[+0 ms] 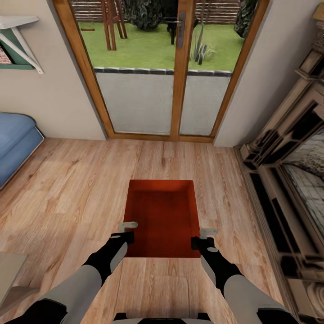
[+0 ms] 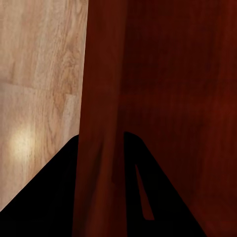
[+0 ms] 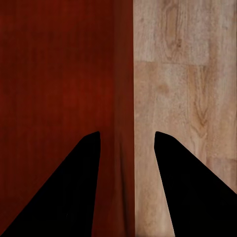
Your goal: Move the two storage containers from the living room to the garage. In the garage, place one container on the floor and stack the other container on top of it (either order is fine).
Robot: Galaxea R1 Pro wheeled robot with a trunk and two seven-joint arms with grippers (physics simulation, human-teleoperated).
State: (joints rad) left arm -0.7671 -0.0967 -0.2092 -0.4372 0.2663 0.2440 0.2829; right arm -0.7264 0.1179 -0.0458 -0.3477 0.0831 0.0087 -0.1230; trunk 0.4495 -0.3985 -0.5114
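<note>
One red-orange storage container stands open-topped on the light wood floor of the living room, straight ahead of me. Only this one container shows. My left gripper is at its left wall near the front corner; in the left wrist view the wall fills the gap between the dark fingers, so the gripper is shut on it. My right gripper straddles the right wall. There the gripper is open, with floor showing between the wall and the outer finger.
Wood-framed glass doors close the room ahead, with a lawn behind them. A blue sofa sits at the left, and a dark fireplace lines the right side. A grey surface edge shows at lower left.
</note>
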